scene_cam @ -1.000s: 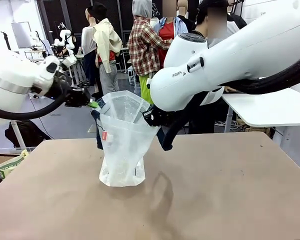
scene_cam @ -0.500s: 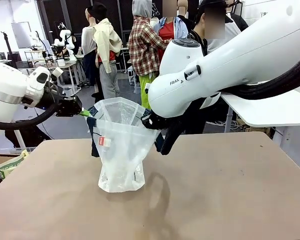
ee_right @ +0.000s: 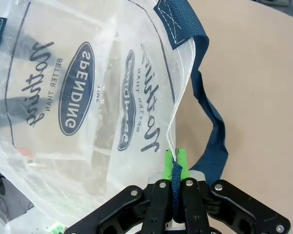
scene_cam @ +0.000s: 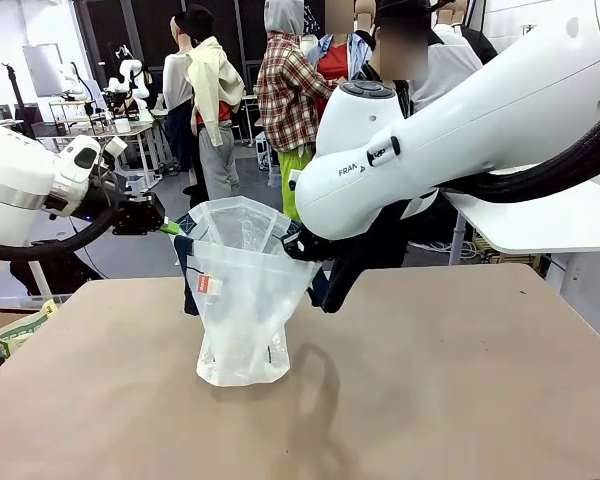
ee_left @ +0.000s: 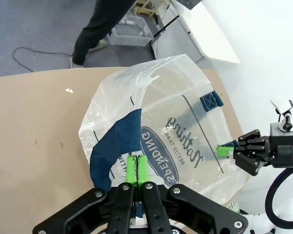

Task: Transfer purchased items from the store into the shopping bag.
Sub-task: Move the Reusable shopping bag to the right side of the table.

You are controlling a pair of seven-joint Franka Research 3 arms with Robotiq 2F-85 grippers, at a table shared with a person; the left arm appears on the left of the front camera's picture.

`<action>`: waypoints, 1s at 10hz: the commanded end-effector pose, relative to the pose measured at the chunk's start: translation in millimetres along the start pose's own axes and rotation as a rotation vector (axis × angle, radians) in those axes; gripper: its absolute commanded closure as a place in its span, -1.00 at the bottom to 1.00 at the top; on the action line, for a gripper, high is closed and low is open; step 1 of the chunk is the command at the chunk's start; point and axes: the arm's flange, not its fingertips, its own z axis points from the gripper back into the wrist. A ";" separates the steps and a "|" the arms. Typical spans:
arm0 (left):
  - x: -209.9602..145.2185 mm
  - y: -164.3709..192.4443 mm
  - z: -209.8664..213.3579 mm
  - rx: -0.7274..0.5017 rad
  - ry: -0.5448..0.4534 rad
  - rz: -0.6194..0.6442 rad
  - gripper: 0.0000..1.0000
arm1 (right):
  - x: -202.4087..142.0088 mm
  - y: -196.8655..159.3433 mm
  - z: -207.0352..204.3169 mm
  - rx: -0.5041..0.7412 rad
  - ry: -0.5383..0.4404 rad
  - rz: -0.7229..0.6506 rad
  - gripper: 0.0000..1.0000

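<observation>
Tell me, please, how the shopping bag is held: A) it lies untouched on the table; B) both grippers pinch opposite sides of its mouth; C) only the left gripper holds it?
B: the left gripper is shut on one side of the shopping bag, the right gripper on the other.

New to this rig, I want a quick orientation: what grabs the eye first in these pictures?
The translucent shopping bag stands on the brown table, its mouth stretched open. The left gripper is shut on its rim beside a navy handle, and the right gripper pinches the opposite rim.
</observation>
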 end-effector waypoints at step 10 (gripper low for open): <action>0.9 -0.6 2.0 0.001 -0.004 -0.002 1.00 | -0.2 -1.5 1.6 0.014 0.001 -0.002 1.00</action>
